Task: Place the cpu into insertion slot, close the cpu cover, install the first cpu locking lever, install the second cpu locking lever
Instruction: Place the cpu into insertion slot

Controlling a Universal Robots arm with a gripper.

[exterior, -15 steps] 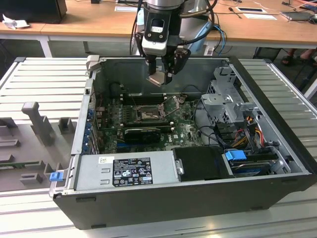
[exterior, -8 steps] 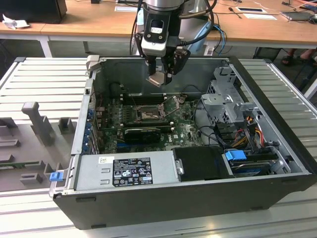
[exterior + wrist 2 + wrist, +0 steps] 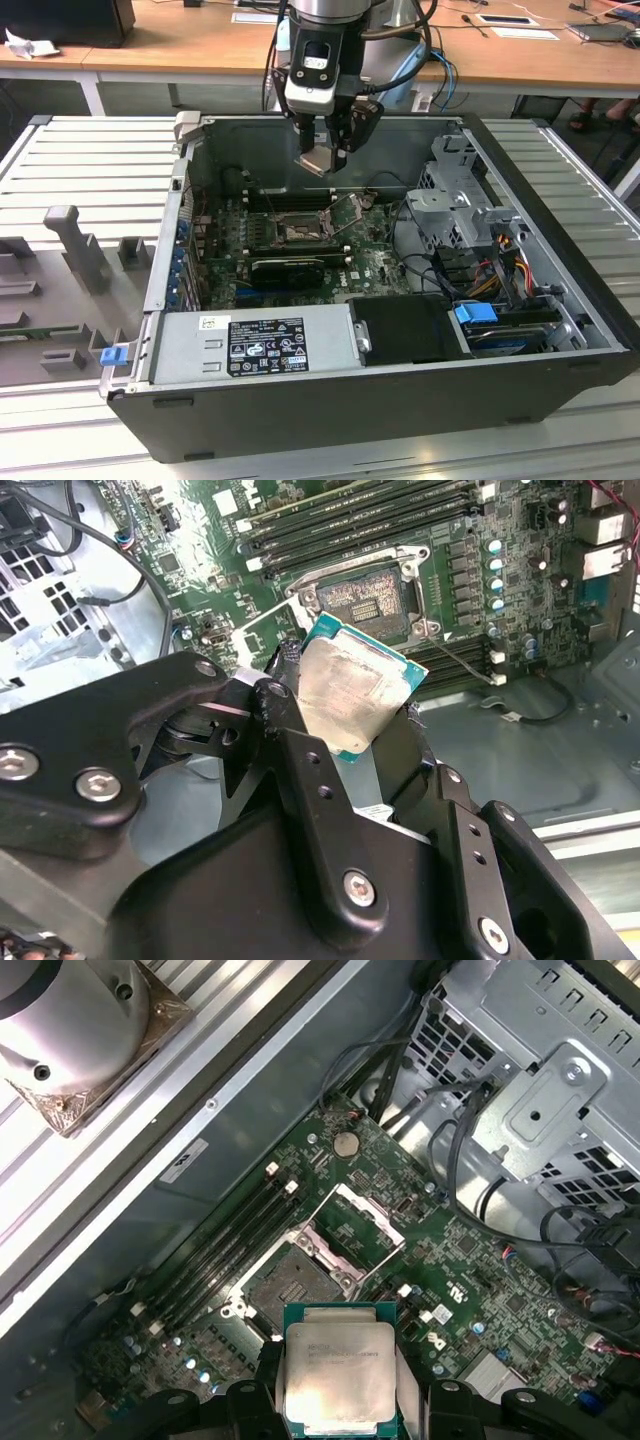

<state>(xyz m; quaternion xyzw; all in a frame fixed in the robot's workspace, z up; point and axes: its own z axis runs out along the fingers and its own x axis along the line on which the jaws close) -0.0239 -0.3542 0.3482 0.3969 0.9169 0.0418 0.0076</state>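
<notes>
My gripper [image 3: 322, 140] hangs above the open computer case, shut on the cpu [image 3: 318, 162], a flat square chip with a pale silver face. In both wrist views the cpu [image 3: 350, 692] [image 3: 338, 1370] sits between the black fingers [image 3: 300, 760], held by its edges. The insertion slot [image 3: 297, 232] [image 3: 288, 1288] [image 3: 365, 598] lies bare on the green motherboard, below the chip and apart from it. The cpu cover [image 3: 357, 1228] [image 3: 350, 208] is swung up and open beside the slot. A thin locking lever [image 3: 465, 665] stands off near the socket.
Long black memory slots [image 3: 225, 1245] run beside the socket. A metal drive cage [image 3: 460, 195] and cable bundles [image 3: 490, 265] fill the case on the exterior view's right. The power supply [image 3: 255, 345] lines the near wall. Grey fixtures [image 3: 75, 250] stand on the table at the left.
</notes>
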